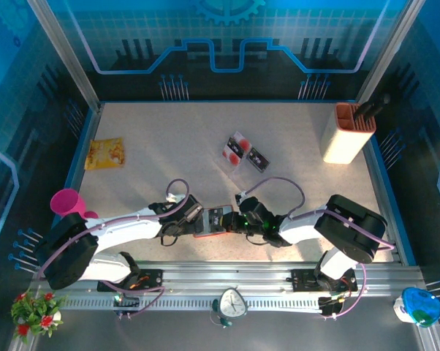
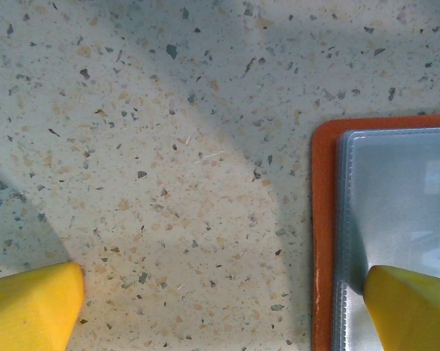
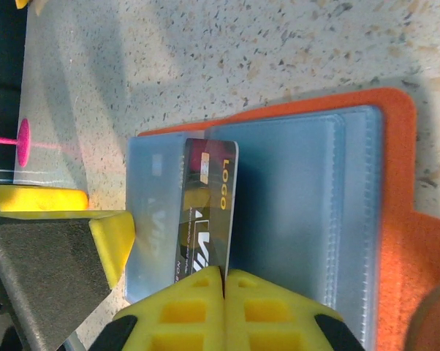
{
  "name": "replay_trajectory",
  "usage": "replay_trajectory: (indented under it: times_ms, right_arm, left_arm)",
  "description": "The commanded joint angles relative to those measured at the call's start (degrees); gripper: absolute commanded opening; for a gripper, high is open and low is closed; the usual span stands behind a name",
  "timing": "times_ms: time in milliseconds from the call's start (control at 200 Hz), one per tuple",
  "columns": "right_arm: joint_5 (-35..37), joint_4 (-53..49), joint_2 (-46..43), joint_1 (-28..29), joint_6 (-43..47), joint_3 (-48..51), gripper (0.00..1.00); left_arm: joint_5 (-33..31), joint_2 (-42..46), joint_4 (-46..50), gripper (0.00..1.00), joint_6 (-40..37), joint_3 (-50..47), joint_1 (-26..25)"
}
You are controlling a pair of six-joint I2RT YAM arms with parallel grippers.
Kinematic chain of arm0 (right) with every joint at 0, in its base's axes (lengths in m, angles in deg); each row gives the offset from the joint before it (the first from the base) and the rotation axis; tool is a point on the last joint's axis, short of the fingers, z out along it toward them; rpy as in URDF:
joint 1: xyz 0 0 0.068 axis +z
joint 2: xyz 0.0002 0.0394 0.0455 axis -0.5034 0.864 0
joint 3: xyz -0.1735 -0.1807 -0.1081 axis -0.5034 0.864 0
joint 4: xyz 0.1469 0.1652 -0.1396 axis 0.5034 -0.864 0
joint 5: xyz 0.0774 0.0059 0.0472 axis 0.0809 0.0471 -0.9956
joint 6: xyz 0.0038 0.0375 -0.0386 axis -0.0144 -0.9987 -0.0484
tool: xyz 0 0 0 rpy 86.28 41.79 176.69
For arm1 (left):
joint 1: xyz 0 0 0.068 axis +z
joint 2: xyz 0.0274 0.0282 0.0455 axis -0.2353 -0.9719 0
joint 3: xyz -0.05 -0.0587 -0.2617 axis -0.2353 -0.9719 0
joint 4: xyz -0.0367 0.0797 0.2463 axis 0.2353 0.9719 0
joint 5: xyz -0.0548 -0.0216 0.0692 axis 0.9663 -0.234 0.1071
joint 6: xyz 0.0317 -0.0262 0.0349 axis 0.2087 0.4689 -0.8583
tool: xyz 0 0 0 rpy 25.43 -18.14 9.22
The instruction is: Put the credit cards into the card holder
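One black card, yellow "LOGO" lettering

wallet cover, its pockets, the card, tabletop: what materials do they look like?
Cover: orange, matte, fuzzy-looking, likely felt or faux suede.
Pockets: clear grey soft plastic, stitched seams, faint sheen.
Card: glossy printed plastic, rigid-looking.
Tabletop: speckled cream, stone-look terrazzo or laminate; can't tell which.
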Motion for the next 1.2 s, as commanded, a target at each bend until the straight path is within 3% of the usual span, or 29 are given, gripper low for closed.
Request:
replay_trajectory:
  times_ms: [0,605,735,855,1021,1196]
  right_arm:
    - [-1.3,-5.6,1.1,0.9,1.4,-0.8,0.00]
    - [-6.8,-10.8,7.1,0.6,3.6,-6.6,0.00]
    - [-8.8,-16.3,5.2,-0.3,8.0,-8.9,0.28]
    - [-7.8,-25.2,-0.2,-1.3,13.4,-10.9,0.38]
    - [-5.5,-34.5,-4.8,-2.2,20.2,-14.4,0.37]
    - [-6.5,-37.1,-2.6,-2.2,25.0,-18.8,0.24]
  left_arm:
    - [-0.1,-1.8,0.3,0.99,-0.3,-1.0,-0.4]
    - [-0.2,-1.7,0.2,0.99,-0.5,-0.5,-0.4]
    - [-0.4,-0.3,1.2,0.99,-0.8,0.4,-0.4]
    - [-0.8,2.5,2.3,0.99,-0.7,0.8,-0.1]
    - [-1.4,6.2,3.8,0.99,0.1,0.1,0.8]
    - [-2.5,7.1,6.3,0.99,1.0,-0.7,2.2]
